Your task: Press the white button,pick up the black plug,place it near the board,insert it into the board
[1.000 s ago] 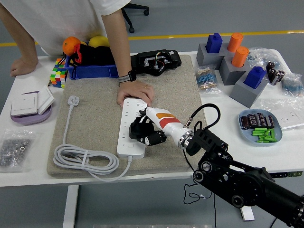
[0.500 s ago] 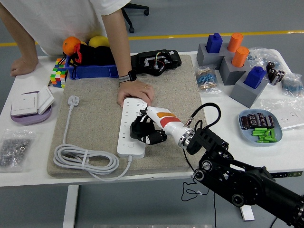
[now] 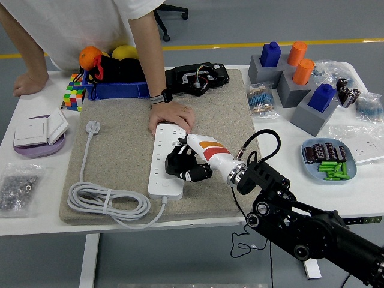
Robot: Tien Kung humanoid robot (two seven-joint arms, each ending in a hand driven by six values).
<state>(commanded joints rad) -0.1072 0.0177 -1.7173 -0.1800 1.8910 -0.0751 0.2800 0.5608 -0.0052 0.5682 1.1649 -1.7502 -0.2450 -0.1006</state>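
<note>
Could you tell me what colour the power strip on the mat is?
The power strip is white, seen in the head view.

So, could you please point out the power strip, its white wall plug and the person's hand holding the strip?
power strip (image 3: 161, 174): head view, bare left side of its body.
white wall plug (image 3: 92, 126): head view, plug head.
person's hand (image 3: 171, 114): head view, back of hand.

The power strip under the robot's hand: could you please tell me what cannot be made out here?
Head view only:
- Whether the right hand holds the black plug: its dark curled fingers hide it.
- The far end of the power strip: the person's hand covers it.
- The white button: not discernible.
- Left hand: outside the picture.
</note>
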